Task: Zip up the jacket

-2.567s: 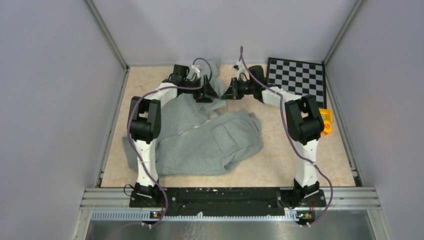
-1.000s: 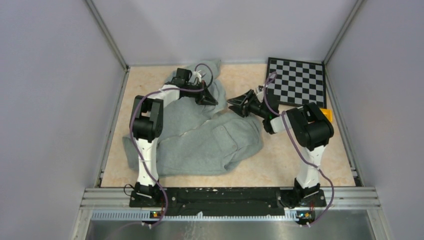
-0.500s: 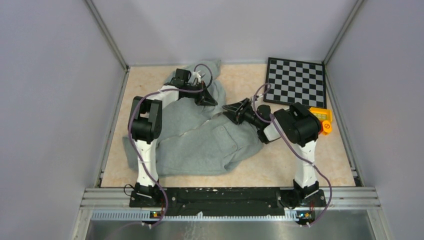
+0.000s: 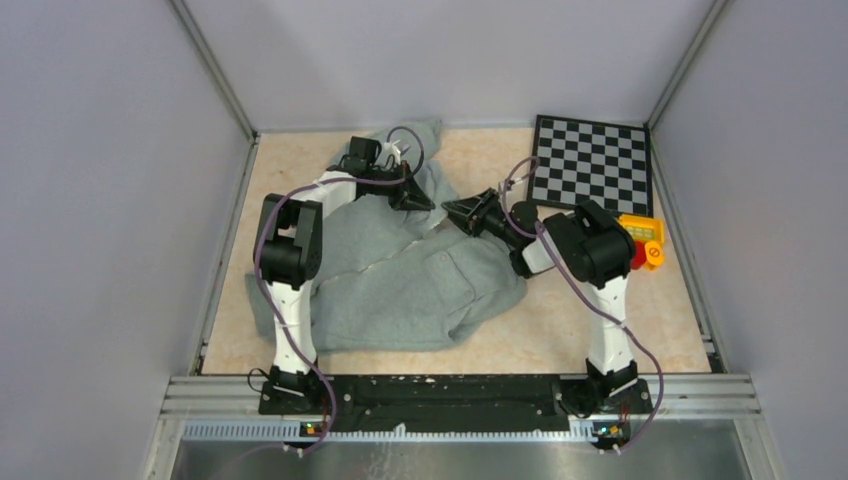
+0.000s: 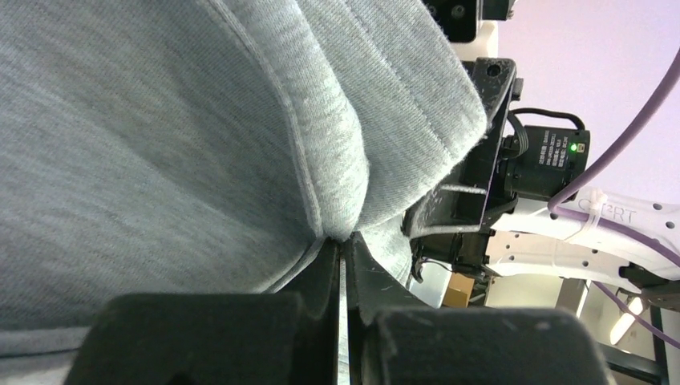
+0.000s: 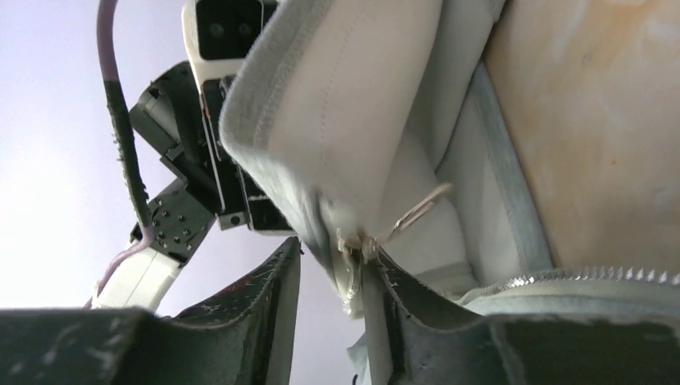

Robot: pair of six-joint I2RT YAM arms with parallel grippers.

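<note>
— Now, item 1?
— The jacket [image 4: 400, 290]: light-grey fleece, 1 piece, lying crumpled on the bench [image 4: 560, 330], left of centre. 1 patch pocket shows on top, and the far end reaches toward the back wall.
— Item 2?
— Left pincer [image 5: 341, 245]: fully closed, with a fold of the jacket's fleece nipped between its tips at the garment's far end.
— Item 3?
— Right pincer [image 6: 330, 277]: jaws part-way apart. The jacket's front edge hangs between them, carrying the end of the zipper [image 6: 561, 279] and a thin metal pull [image 6: 418, 210]. The edge lies against 1 finger, with a gap showing to the other.
— Positions of items 2 and 3?
— Near each other over the far middle of the bench, tips facing.
— Sundries?
— 1 checkerboard [image 4: 590, 160], lying flat in the far right corner. 1 yellow-and-red object [image 4: 645, 242] just beyond the right arm's elbow, kind not legible.
</note>
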